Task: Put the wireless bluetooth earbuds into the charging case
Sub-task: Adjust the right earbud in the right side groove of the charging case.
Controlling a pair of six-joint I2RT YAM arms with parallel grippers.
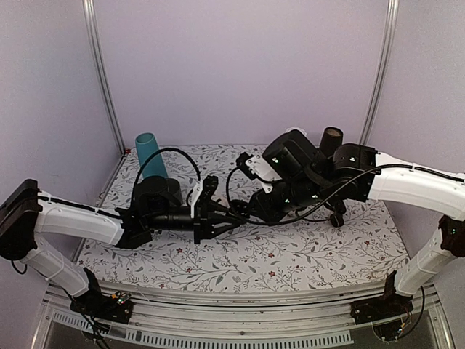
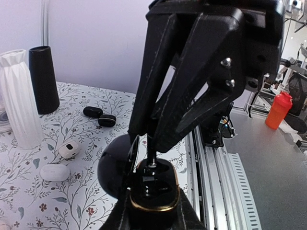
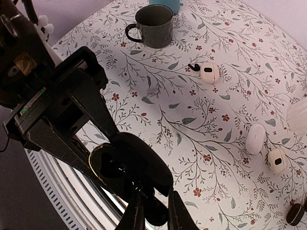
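The glossy black charging case (image 2: 152,194), gold-rimmed with its lid (image 2: 115,165) hinged open to the left, sits between the fingers of my left gripper (image 2: 153,208), held above the table's near edge. My right gripper (image 3: 155,213) is shut on a small black earbud (image 3: 156,211) and reaches down onto the case's open sockets (image 3: 108,165). In the left wrist view the earbud's stem (image 2: 151,158) touches the inside of the case. In the top view the two grippers (image 1: 207,214) (image 1: 241,211) meet mid-table. I cannot make out a second earbud for sure.
White pebble-shaped pieces (image 3: 209,73) (image 3: 255,138) (image 3: 277,159) lie on the floral cloth, one with a small black speck (image 3: 194,67) beside it. A grey mug (image 3: 153,19), teal cup (image 1: 147,149), white ribbed vase (image 2: 19,96), black cylinder (image 2: 43,79) and two black pebbles (image 2: 100,116) stand farther back.
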